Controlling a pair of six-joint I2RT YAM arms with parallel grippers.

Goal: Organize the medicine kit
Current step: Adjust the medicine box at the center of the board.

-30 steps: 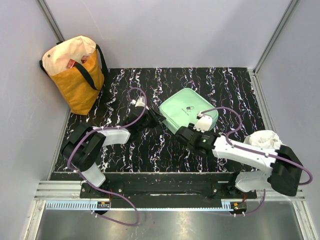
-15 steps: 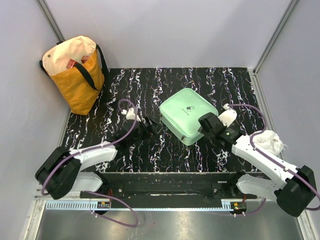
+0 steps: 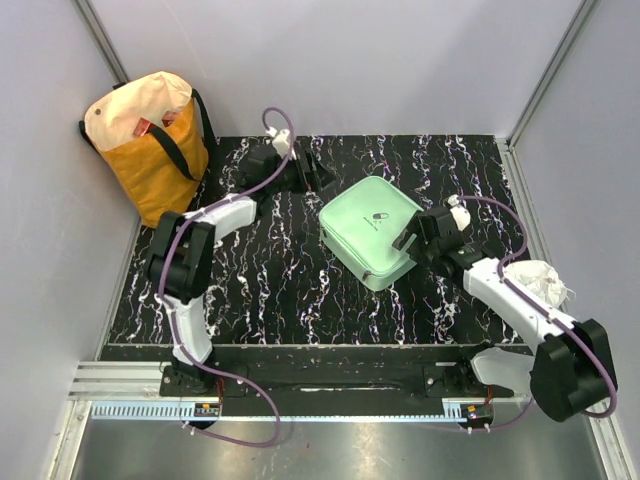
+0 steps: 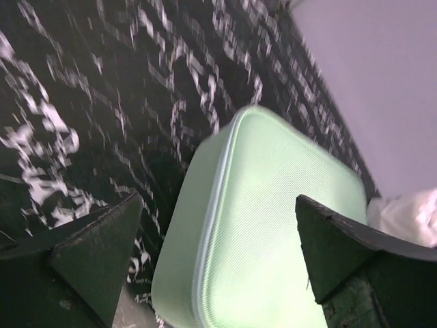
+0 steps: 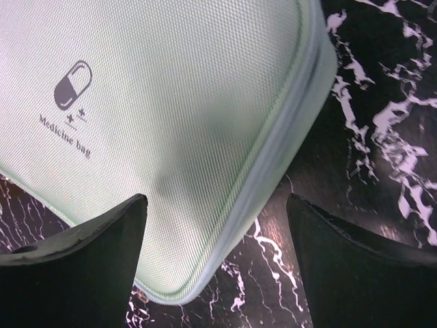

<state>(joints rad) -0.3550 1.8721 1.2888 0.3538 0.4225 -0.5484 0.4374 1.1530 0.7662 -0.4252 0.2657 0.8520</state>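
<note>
Left arm has swung from mid-table out to the far edge, and the right arm has drawn round to the case's right side; both sets of jaws have spread since. Black marbled table carries everything. Tote bag stands in the far left corner, well apart from the work. Medicine kit lies flat right of centre, lid up, zip shut as far as shows. White crumpled bundle sits at the right edge. Left gripper hangs just beyond the kit's far-left corner, jaws wide, holding nothing. Right gripper is at the kit's right corner, jaws wide, the corner framed between them, no grip. Likely step: opening the case. Zip pull visible on the case's near-left side; steady the case with one gripper while the other draws the zip round. Count: one kit, one bag, one bundle, two grippers.
</note>
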